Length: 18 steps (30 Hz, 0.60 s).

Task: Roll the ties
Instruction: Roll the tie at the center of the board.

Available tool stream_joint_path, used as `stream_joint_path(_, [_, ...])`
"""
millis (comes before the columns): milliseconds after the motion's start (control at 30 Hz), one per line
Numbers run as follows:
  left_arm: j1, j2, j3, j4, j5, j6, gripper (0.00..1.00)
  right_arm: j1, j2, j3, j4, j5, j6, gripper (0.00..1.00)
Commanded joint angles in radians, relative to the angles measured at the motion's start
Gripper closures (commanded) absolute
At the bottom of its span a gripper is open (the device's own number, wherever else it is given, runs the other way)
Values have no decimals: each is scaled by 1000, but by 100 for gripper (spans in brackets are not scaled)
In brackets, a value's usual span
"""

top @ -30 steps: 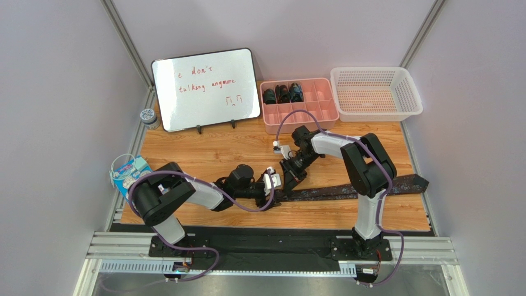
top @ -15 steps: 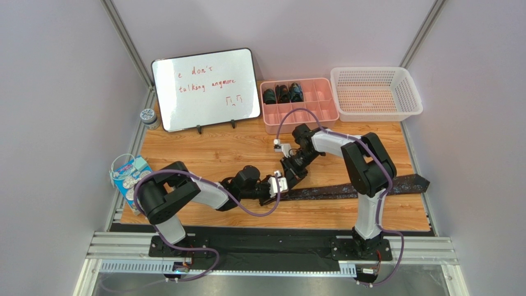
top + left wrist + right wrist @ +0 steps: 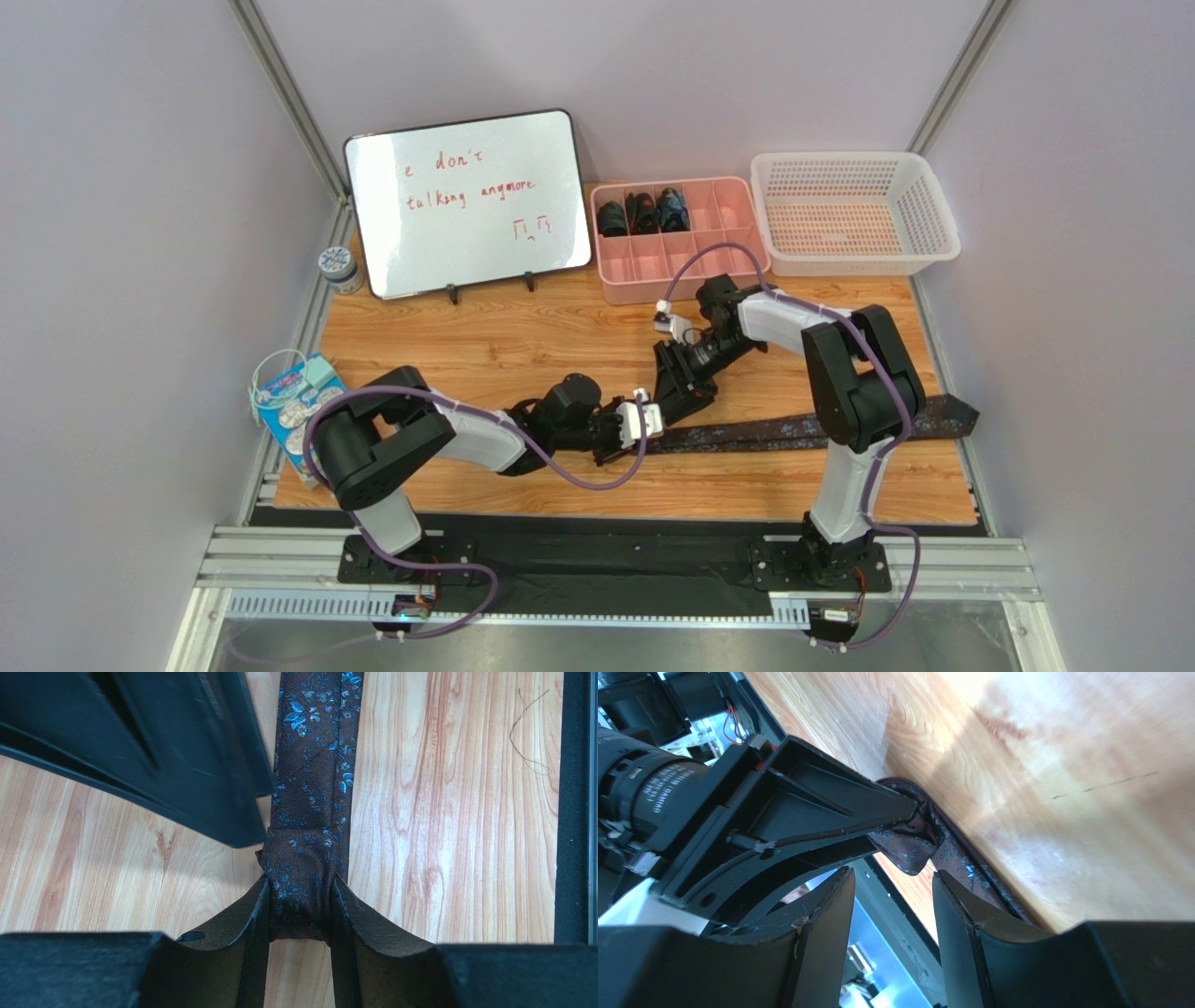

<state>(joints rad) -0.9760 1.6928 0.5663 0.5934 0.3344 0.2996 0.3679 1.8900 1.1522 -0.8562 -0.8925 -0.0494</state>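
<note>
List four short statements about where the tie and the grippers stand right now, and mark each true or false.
1. The left gripper pinches the folded narrow end of the tie. True.
2. The right gripper is clamped on the tie. False: its jaws stand apart with nothing between them.
3. Three rolled ties sit in the pink tray. True.
4. The tie in the grip is fully coiled. False: most of it lies stretched out flat on the table, toward the right.
</note>
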Motion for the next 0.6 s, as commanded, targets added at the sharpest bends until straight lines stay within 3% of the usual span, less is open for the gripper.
stream_joint_path(0, [-6, 33, 12, -109, -35, -7, 74, 14, -5, -29, 25, -43, 34, 51])
stream_joint_path(267, [-6, 39, 26, -127, -34, -20, 74, 48, 33, -42, 84, 10, 43, 54])
stream_joint_path(367, [-6, 38, 27, -130, -35, -17, 74, 48, 55, -32, 89, 27, 43, 59])
stream_joint_path(567, [-6, 39, 30, -135, -44, -36, 74, 48, 63, -34, 80, 75, 43, 79])
